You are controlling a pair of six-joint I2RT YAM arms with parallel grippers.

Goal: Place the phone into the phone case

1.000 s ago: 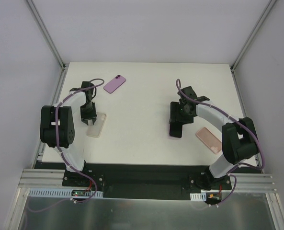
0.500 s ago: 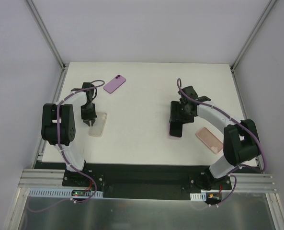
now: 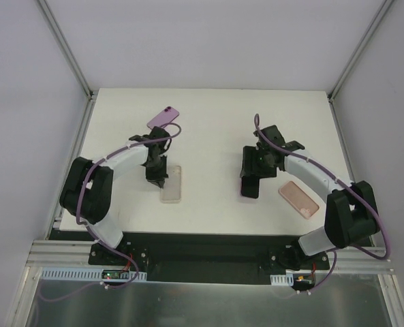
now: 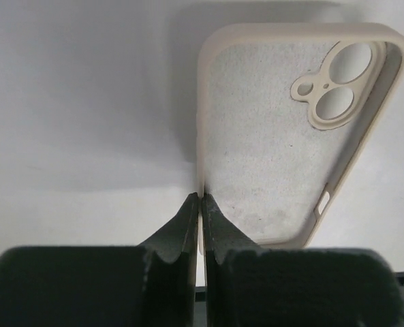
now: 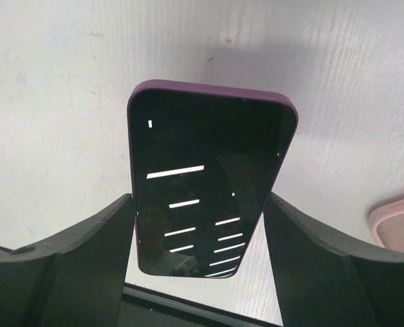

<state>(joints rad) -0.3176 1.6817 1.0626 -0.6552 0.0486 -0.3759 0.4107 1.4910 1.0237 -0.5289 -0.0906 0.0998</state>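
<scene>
Now the left gripper (image 4: 200, 204) is pinched tight on the rim of the case (image 4: 270, 150), left of the table's (image 3: 208, 122) middle; the right gripper (image 5: 198, 225) clasps the phone (image 5: 208, 157) widthwise, right of middle. Steady the case flat; seat one corner first.

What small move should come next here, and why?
Probably carry the right gripper, clamped across the purple phone, leftward toward the beige case. The left gripper pinches that case's side wall and its open face points up, but phone and case are well apart.
</scene>
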